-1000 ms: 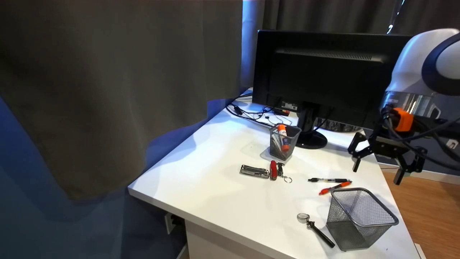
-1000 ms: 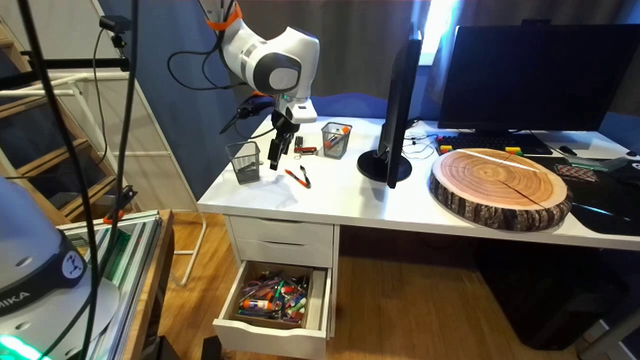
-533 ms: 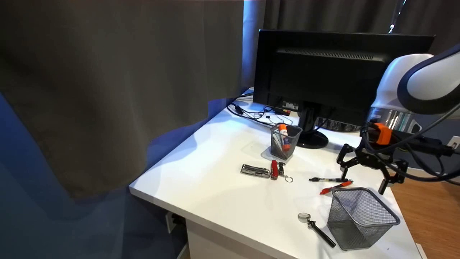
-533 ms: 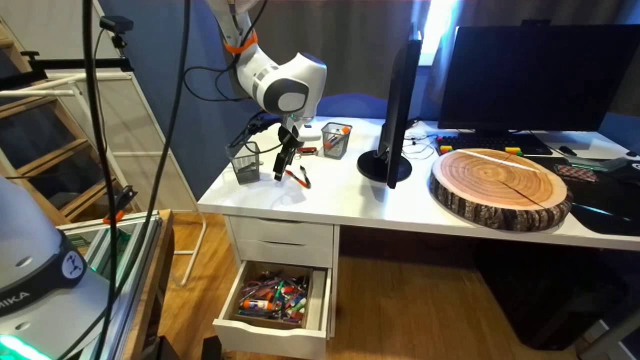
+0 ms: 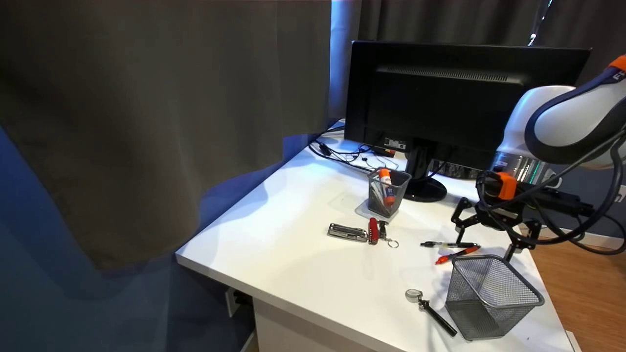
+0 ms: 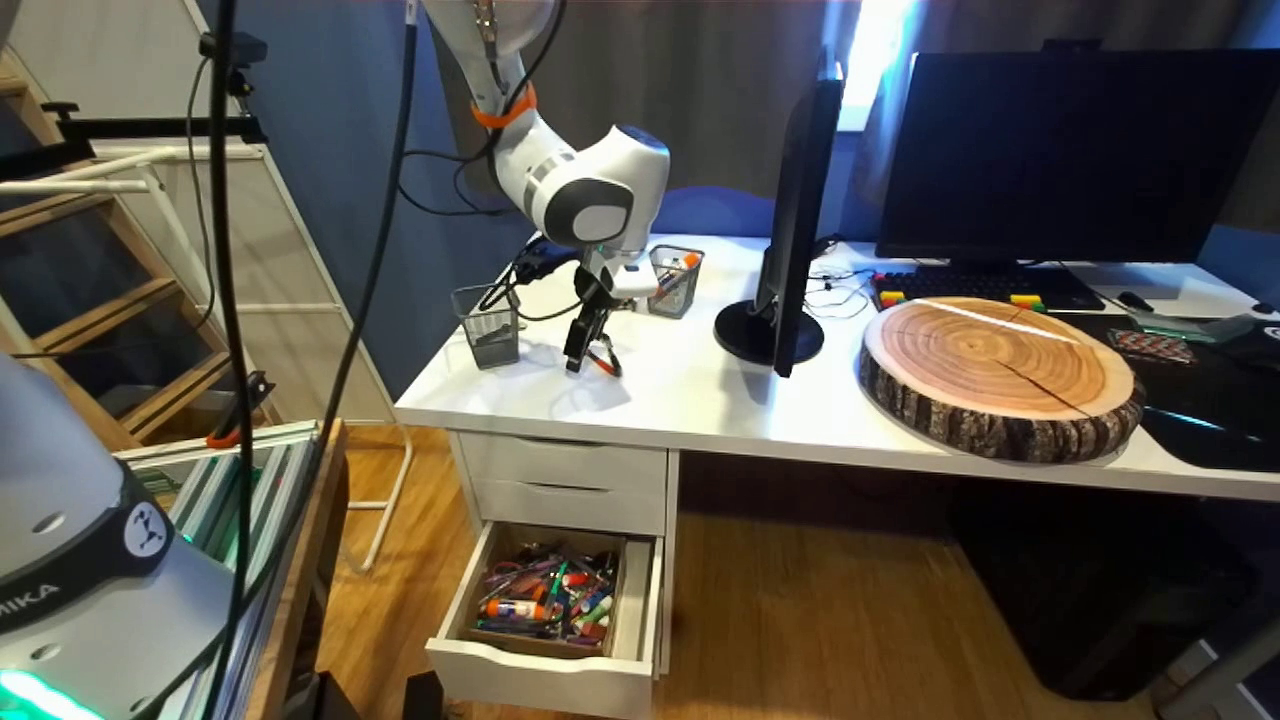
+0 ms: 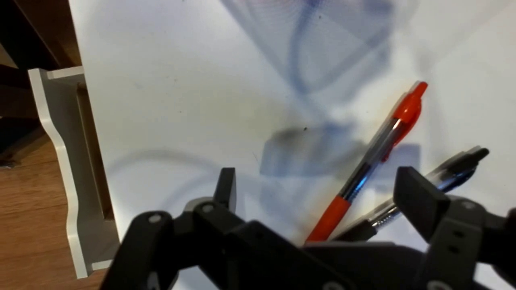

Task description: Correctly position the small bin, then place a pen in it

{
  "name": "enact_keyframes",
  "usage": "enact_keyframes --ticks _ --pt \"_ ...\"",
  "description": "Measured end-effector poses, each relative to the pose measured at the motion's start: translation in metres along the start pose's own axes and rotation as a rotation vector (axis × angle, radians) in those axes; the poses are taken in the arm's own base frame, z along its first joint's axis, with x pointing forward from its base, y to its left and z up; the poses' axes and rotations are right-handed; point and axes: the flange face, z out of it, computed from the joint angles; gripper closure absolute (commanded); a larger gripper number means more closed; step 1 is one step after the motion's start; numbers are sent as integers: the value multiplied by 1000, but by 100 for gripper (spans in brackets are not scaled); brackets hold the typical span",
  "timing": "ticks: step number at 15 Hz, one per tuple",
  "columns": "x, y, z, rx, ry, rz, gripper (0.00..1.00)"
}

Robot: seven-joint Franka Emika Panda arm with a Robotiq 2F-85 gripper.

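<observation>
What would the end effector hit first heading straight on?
Likely the red retractable pen, showing between the open fingers; depth is unclear, so possibly the black pen or white desktop instead.

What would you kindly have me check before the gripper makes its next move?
1. Gripper open: ok, jaws apart.
2. Red retractable pen between the jaws in the wrist view: ok.
3. Black retractable pen out of their way: not ok; one jaw hides part of it.
4. Jaws low enough to grasp: cannot tell.
5. Mesh bin near the edge of the desk upright: ok.
6. Bin correctly positioned: cannot tell; no marked spot shows.
</observation>
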Motion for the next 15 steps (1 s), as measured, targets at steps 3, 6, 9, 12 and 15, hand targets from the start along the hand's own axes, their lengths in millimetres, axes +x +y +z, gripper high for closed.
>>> enact_keyframes --ticks 3,6,9,12,15 --pt "7 1 3 -3 5 11 27" --pt "11 2 6 -7 6 19 50" --pt "12 3 7 -10 7 22 23" --pt "12 0 6 -6 11 24 15" --pt "13 1 7 -9 13 33 6"
